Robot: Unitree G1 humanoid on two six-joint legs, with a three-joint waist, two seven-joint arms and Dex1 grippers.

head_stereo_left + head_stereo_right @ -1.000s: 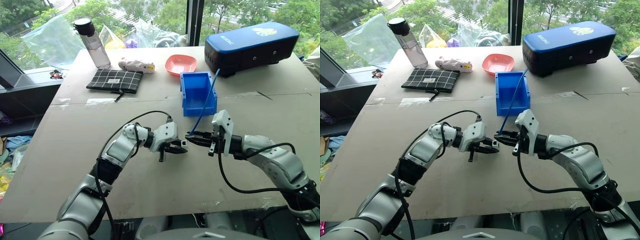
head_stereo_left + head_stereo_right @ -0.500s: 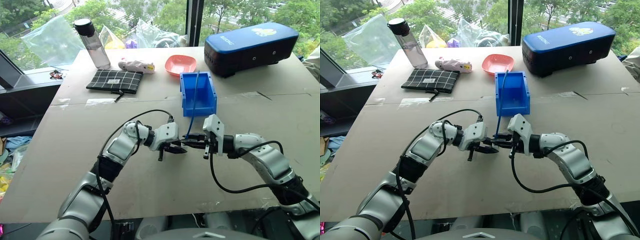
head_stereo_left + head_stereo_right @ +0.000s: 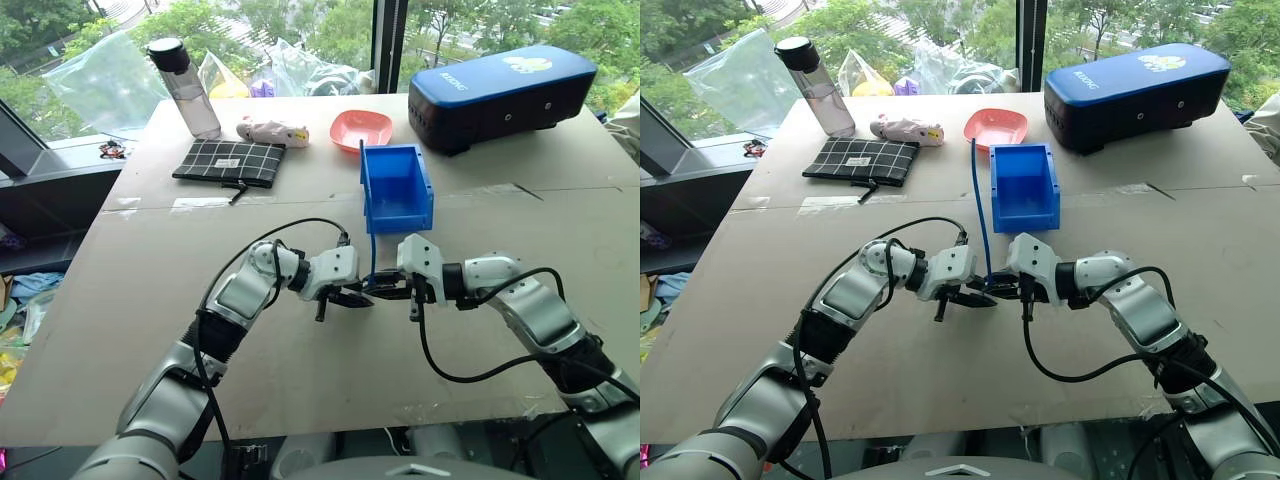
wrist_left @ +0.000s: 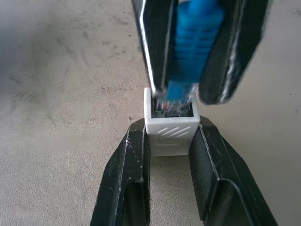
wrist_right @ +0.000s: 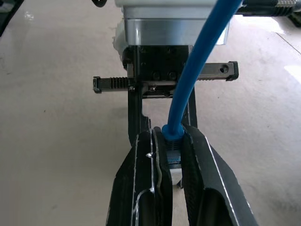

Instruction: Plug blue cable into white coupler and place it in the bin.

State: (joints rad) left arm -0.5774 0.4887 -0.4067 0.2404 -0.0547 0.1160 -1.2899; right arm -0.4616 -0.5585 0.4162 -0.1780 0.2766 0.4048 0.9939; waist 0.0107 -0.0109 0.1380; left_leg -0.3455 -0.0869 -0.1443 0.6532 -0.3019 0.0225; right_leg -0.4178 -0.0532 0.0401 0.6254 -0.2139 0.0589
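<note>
Grippers meet tip to tip over the cardboard-covered table (image 3: 130, 300), just in front of the bin (image 3: 396, 186). I see the left gripper (image 4: 170, 141) pinching the white coupler (image 4: 171, 133) between its two black fingers, socket opening turned toward the other arm. My right gripper (image 5: 170, 146) is clamped on the plug end of the blue cable (image 3: 978, 205), fingers pressed tight against the boot on both sides. In the left wrist view the plug's tip sits right at the mouth of the coupler's socket; I cannot tell how far in it has gone. From the right gripper the cable rises up and away, its free end in the air just left of the bin in the right eye view.

Farther back on the table I see a pink bowl (image 3: 361, 128), a large dark-blue case (image 3: 500, 92), a checked pouch (image 3: 229, 161) and a water bottle (image 3: 185, 87), all well apart from the grippers.
</note>
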